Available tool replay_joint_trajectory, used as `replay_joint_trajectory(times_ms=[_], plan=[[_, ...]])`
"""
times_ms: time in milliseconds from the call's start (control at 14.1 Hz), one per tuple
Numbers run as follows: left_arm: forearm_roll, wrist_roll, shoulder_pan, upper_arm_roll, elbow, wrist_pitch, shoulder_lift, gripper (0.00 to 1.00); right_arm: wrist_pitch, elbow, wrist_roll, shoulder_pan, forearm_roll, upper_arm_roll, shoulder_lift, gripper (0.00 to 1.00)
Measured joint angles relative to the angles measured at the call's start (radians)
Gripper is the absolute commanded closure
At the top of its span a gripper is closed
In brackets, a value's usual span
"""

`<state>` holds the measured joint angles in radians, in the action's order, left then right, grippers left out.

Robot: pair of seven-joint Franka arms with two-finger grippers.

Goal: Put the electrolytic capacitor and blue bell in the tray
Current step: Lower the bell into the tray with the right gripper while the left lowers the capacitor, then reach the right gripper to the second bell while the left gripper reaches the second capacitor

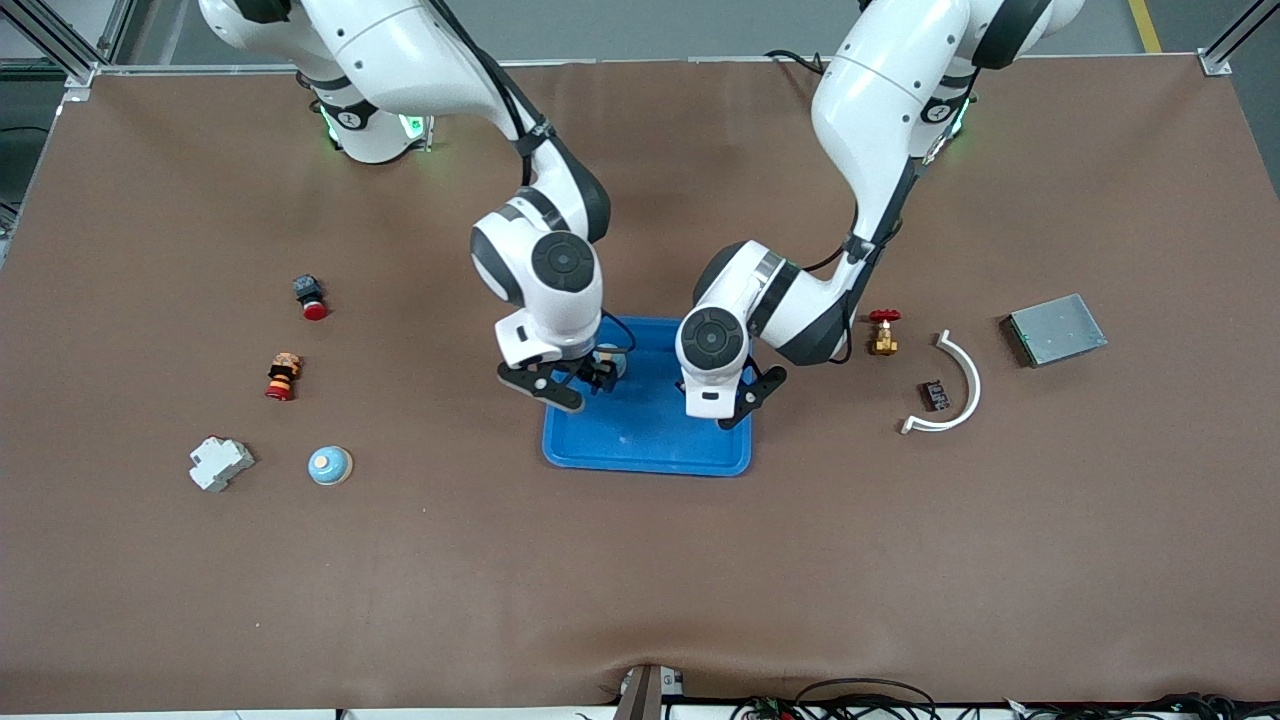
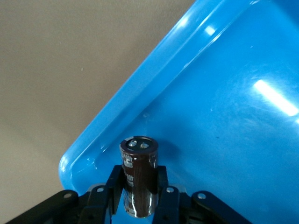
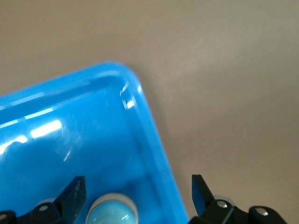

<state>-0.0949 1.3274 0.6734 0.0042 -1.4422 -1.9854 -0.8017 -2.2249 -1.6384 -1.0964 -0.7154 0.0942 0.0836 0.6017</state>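
Both arms are down over the blue tray (image 1: 640,440) in the middle of the table. The left gripper (image 2: 140,193) hangs over the tray's corner toward the left arm's end, fingers pinching a dark brown capacitor (image 2: 138,179), its metal-capped end pointing up away from the tray floor. The right gripper (image 3: 138,189) is over the tray's edge toward the right arm's end, fingers spread wide, and between them sits a pale blue rounded thing (image 3: 112,211) that looks like a blue bell lying in the tray, though only its top shows. In the front view that gripper (image 1: 592,378) covers most of it. Out on the brown mat, toward the right arm's end, a second light blue bell (image 1: 329,465) sits beside a white block (image 1: 220,463), with a red and orange part (image 1: 282,376) and a red-tipped black button (image 1: 310,296) farther from the camera. Toward the left arm's end lie a small brass valve with a red handle (image 1: 883,332), a white curved strip (image 1: 950,388), a little dark part (image 1: 935,395) and a grey metal box (image 1: 1056,329).
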Motion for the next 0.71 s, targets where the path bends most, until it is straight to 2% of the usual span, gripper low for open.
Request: replay_joint_trajectory(times_ms=[71, 142, 212, 354, 708], plan=[[0.000, 0.000, 0.001, 0.000, 0.000, 0.000, -0.005, 1.00, 0.001, -0.008, 0.032, 0.021, 0.000, 0.001, -0.017, 0.00], [0.000, 0.000, 0.002, 0.000, 0.000, 0.000, -0.009, 0.95, 0.003, -0.017, 0.070, 0.047, 0.001, 0.002, -0.035, 0.00], [0.000, 0.000, 0.002, 0.000, 0.000, 0.000, -0.012, 0.83, 0.005, -0.027, 0.124, 0.079, 0.002, 0.003, -0.052, 0.00], [0.000, 0.000, 0.002, 0.000, 0.000, -0.001, -0.014, 0.01, 0.005, -0.050, 0.242, 0.149, 0.002, 0.004, -0.084, 0.00], [0.021, -0.001, 0.002, 0.001, 0.009, 0.000, -0.011, 0.00, 0.000, -0.110, 0.395, 0.230, 0.003, 0.005, -0.129, 0.00]])
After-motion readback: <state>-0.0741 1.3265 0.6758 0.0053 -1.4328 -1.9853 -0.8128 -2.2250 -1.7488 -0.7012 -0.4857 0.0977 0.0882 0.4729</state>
